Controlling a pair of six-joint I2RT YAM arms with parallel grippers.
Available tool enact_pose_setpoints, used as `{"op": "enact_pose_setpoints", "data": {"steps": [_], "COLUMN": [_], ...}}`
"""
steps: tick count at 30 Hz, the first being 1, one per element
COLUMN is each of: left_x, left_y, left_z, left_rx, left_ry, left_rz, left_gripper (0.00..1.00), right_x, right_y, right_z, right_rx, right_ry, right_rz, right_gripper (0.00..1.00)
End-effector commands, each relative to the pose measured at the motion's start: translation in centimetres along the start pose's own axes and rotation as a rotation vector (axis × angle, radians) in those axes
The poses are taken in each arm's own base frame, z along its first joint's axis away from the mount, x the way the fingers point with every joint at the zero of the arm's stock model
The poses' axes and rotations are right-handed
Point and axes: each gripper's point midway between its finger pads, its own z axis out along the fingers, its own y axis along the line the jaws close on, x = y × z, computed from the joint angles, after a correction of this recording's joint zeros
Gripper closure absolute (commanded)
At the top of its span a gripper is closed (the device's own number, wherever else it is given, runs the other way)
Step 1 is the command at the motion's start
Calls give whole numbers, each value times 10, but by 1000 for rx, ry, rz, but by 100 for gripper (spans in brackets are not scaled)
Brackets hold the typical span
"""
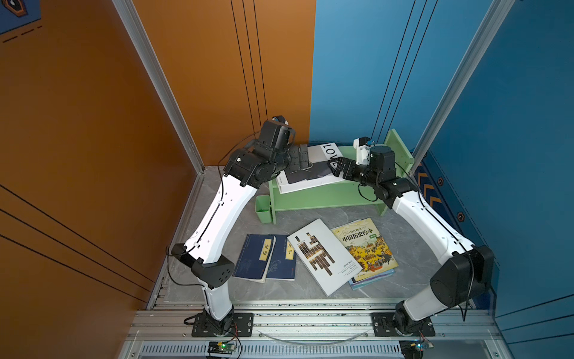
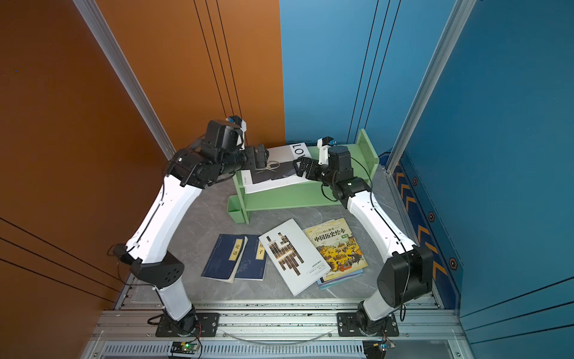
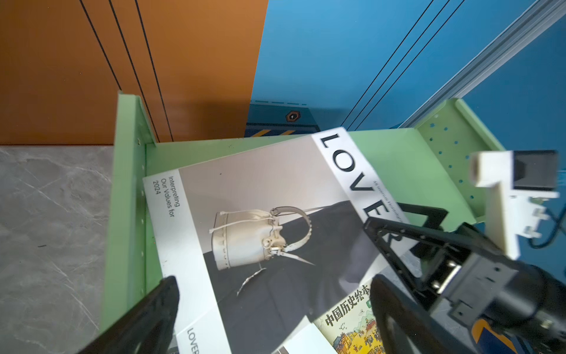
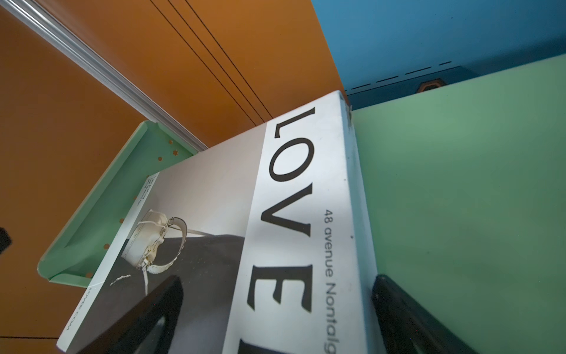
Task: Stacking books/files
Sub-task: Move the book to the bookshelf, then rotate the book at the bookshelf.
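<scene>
The shelf (image 1: 326, 199) stood at the back of the table (image 1: 217, 236), with a small bin (image 1: 264, 209) at its front left corner. The LOVER book (image 1: 310, 175) lay askew on the shelf's left part. In front, on the table, the left labelled book (image 1: 253, 258) overlapped the right labelled book (image 1: 284, 264). Right of them, the barred book (image 1: 323, 256) lay partly on the picture book (image 1: 368, 248), which lay on the thin book (image 1: 369, 279).

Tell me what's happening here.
The left arm and right arm reach to opposite ends of the LOVER book lying on the green rack, jaws open, not visibly gripping. Two navy books, a barred book and a picture book lie scattered on the table in front.
</scene>
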Motion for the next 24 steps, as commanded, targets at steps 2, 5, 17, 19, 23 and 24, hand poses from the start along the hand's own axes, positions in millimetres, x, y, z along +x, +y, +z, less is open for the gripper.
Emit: {"op": "enact_pose_setpoints", "data": {"steps": [2,5,17,19,23,24], "left_x": [1,7,42,51,65,67], "left_y": [19,20,33,36,33,33], "left_z": [6,9,-18,-21,-16,-14], "left_rx": [-32,-26,-119,-127,-103,-105], "left_ry": [11,34,53,66,102,109], "left_rz": [18,17,3,-10,-35,-38], "left_gripper": [2,2,2,2,2,2], "right_x": [-7,-5,-3,-2,1,3], "right_y": [16,16,4,6,16,19], "right_z": [-7,-8,-27,-30,-34,-34], "right_rx": [8,32,114,103,53,39], "right_ry": [-34,-45,-69,-70,-69,-66], "right_rz": [-18,-10,4,8,21,16], "right_gripper": [2,2,1,1,1,1]}}
